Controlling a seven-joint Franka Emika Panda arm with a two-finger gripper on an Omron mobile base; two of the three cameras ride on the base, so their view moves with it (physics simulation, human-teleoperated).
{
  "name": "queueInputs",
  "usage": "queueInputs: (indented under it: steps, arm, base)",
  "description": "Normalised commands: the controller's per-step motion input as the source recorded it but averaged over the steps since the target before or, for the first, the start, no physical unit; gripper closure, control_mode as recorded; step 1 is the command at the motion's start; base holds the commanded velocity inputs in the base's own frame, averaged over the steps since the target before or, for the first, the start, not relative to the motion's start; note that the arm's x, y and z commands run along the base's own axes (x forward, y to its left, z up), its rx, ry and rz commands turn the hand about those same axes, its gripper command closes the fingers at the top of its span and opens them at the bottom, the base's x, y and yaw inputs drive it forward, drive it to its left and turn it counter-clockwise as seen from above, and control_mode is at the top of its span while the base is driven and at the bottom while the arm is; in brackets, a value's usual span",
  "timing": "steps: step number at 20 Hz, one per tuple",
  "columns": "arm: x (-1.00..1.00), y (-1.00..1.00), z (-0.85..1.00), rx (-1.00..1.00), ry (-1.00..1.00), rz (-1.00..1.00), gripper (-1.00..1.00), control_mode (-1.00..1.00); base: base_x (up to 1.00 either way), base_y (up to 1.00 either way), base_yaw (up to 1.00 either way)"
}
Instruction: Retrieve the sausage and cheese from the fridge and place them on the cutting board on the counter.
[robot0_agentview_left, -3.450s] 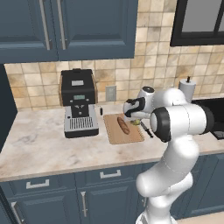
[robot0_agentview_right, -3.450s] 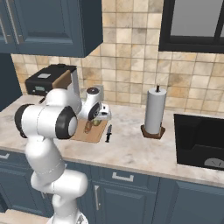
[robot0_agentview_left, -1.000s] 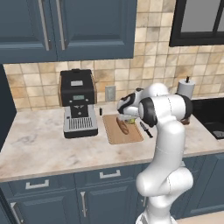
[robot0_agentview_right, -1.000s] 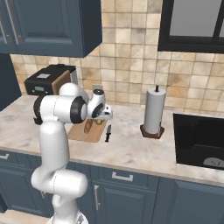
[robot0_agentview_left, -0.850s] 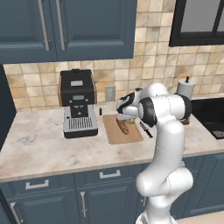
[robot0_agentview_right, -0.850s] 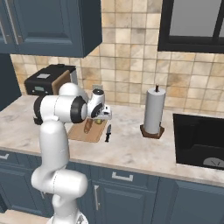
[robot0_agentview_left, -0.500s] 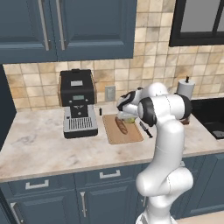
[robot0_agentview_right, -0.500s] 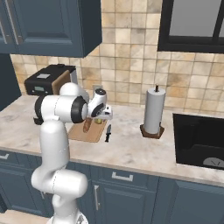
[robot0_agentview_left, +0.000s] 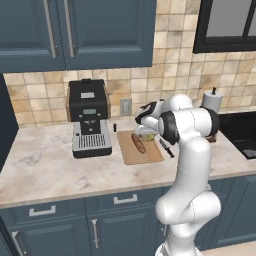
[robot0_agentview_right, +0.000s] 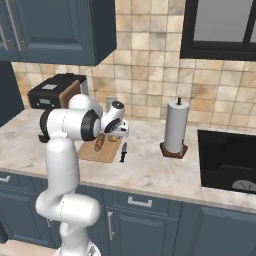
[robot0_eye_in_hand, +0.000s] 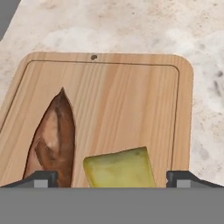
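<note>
The light-brown cutting board (robot0_eye_in_hand: 127, 105) lies on the beige counter (robot0_agentview_left: 50, 170). The dark reddish-brown sausage (robot0_eye_in_hand: 50, 140) lies lengthwise on the board's left part in the hand view. The pale yellow-green cheese (robot0_eye_in_hand: 119, 168) is right beside it, between my fingertips with a gap on each side. My gripper (robot0_eye_in_hand: 112, 178) is open and hangs low over the board's right half (robot0_agentview_left: 145, 131). From the left base view the cheese (robot0_agentview_left: 148, 135) shows just under the hand, with the sausage (robot0_agentview_left: 138, 143) left of it. The cheese rests on the board.
A black coffee machine (robot0_agentview_left: 90, 117) stands left of the board. A dark-handled knife (robot0_agentview_left: 166, 148) lies on the counter just right of the board. A paper towel roll (robot0_agentview_right: 176, 127) and a dark sink (robot0_agentview_right: 227, 160) are further right. Wall cabinets hang above.
Since 3.5 s ago my arm's elbow has swung away from the cameras. The hand has stayed low over the board; over the last second it has barely moved.
</note>
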Motion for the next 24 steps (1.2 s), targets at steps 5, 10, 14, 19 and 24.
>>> queueInputs:
  steps: [5, 10, 14, 19, 24]
  arm:
    - [-0.26, 0.02, 0.0, 0.01, 0.0, -0.02, -1.0, -1.0]
    - [-0.37, 0.06, 0.0, 0.0, -0.02, -0.04, -1.0, -1.0]
    - [-0.02, 0.06, 0.16, 0.0, -0.05, -0.04, -1.0, -1.0]
    - [-0.13, 0.03, 0.62, 0.0, -0.09, -0.04, -1.0, -1.0]
    - [-0.82, -0.01, 0.53, 0.0, -0.05, -0.04, -1.0, -1.0]
  base:
    - [0.0, 0.0, 0.0]
    - [0.0, 0.0, 0.0]
    - [0.0, 0.0, 0.0]
    - [0.0, 0.0, 0.0]
    - [0.0, 0.0, 0.0]
